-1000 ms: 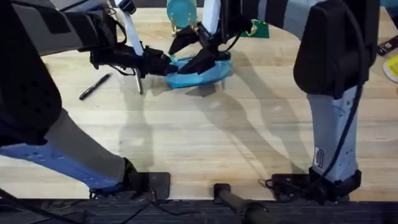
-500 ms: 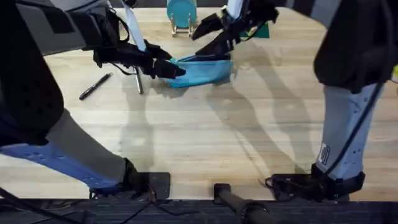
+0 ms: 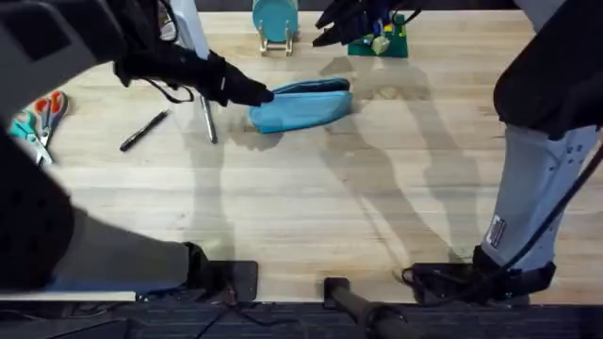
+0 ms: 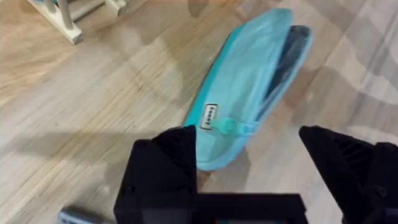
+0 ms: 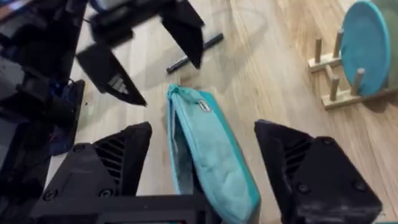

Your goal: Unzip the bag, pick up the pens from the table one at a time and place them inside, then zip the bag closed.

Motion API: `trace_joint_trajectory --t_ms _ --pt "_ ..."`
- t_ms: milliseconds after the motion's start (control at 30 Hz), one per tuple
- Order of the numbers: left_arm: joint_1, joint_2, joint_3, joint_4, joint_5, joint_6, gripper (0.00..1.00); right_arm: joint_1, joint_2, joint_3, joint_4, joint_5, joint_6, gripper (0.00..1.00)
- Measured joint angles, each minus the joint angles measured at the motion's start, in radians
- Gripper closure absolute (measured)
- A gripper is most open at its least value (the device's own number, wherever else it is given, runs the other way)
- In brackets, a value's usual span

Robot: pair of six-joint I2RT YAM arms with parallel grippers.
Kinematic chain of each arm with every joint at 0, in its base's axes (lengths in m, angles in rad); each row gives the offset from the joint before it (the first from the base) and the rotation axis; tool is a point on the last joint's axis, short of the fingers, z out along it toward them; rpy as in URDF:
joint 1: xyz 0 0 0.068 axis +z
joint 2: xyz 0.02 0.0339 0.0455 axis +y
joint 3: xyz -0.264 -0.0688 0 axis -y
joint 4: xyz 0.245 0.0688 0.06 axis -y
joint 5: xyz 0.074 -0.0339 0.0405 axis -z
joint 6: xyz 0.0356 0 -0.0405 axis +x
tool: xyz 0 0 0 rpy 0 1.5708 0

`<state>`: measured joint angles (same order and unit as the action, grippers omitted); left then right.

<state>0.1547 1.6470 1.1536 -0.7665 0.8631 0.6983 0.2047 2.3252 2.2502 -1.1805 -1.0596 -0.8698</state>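
The light-blue bag lies on the table at the back centre, its zipper parted along the top with dark inside showing. My left gripper hovers open at the bag's left end, its fingers apart from the fabric. Raised behind the bag's right end, my right gripper is open and looks down on the bag between its fingers. A silver-grey pen lies left of the bag, and a black pen lies farther left.
A teal disc on a wooden stand stands behind the bag. Green items sit at the back right. Orange- and teal-handled scissors lie at the far left. The table's front half is bare wood.
The right gripper has risen toward the back. The left gripper has released the bag's left end and drawn slightly left. The bag now lies flat and unzipped.
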Motion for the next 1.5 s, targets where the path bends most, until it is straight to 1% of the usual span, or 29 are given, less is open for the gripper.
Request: trace_joint_trajectory --t_ms 267,367,433,600,733,867,967,1233,1367,1500 --pt "0.0 -0.187 0.007 -0.168 -0.076 -0.013 0.005 0.0 0.0 0.185 -0.253 0.042 0.006 0.004" --pt "0.0 -0.229 0.007 -0.213 -0.116 -0.051 0.005 -0.002 -0.004 0.237 -0.273 0.045 0.006 0.004" --pt "0.0 -0.247 0.007 -0.24 -0.148 -0.071 0.005 -0.005 -0.018 0.242 -0.276 0.061 0.007 0.004" --pt "0.0 -0.276 0.007 -0.271 -0.197 -0.096 0.005 -0.005 -0.093 0.239 -0.258 0.169 0.046 0.004" --pt "0.0 -0.297 0.007 -0.286 -0.212 -0.105 0.005 -0.009 -0.198 0.191 -0.236 0.218 0.061 0.004" --pt "0.0 -0.336 0.007 -0.3 -0.22 -0.109 0.006 -0.011 -0.313 0.101 -0.204 0.285 0.08 0.004" --pt "0.0 -0.378 0.007 -0.323 -0.23 -0.109 0.005 -0.011 -0.375 0.03 -0.197 0.318 0.087 0.004" --pt "0.0 -0.486 0.007 -0.398 -0.255 -0.109 0.006 -0.013 -0.496 -0.145 -0.149 0.412 0.096 0.004" --pt "0.0 -0.536 0.008 -0.401 -0.258 -0.109 0.005 -0.013 -0.545 -0.222 -0.128 0.433 0.1 0.004" --pt "0.0 -0.582 0.008 -0.441 -0.259 -0.109 0.006 -0.013 -0.564 -0.28 -0.113 0.441 0.1 0.013"
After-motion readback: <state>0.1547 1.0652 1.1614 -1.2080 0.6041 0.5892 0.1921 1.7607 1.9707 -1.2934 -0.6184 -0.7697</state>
